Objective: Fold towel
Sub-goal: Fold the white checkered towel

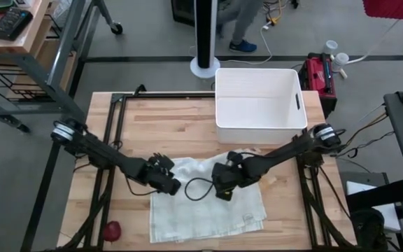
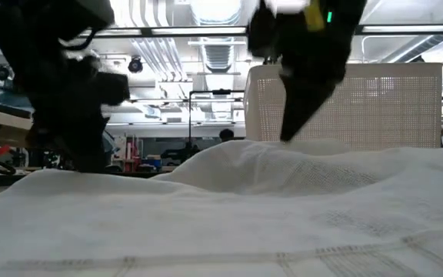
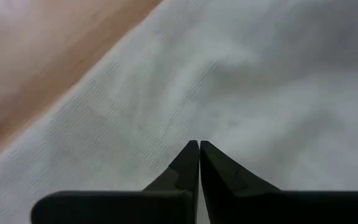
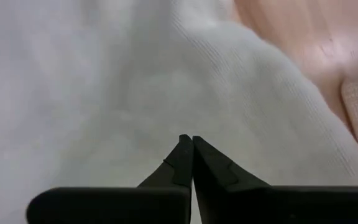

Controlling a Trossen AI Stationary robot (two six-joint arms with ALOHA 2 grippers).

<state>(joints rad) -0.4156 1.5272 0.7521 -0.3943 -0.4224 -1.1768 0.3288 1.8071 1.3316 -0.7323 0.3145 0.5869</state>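
Note:
A white towel [image 1: 208, 210] lies spread on the wooden table [image 1: 152, 119], with its far part [image 1: 187, 168] rumpled. My left gripper [image 1: 172, 186] is over the towel's far-left part and slants down onto it, shut. My right gripper [image 1: 222, 192] is over the towel's middle, toward its far-right part, also shut and slanting down. In the low view the towel [image 2: 221, 223] rises into a hump [image 2: 298, 154] under my right gripper [image 2: 287, 138]. My left gripper [image 2: 91, 165] stands at the cloth's far-left part. My left gripper meets the towel's far-left part [image 3: 194, 134] with the free ends of its shut fingers, slanting down from the table's left. The tips hide any pinched cloth, so layers cannot be told. The towel there stays low on the table. My right gripper meets the top of the towel's hump [image 4: 188, 127] with the free ends of its shut fingers, slanting down from the table's right. The cloth rises toward the fingertips [image 2: 289, 132] while the rest lies on the table. One layer or several, I cannot tell.
A white bin [image 1: 257, 105] stands at the table's far right, close behind my right arm. A small red object [image 1: 112, 229] lies near the front left corner. Bare wood shows left of the towel and in front of the bin.

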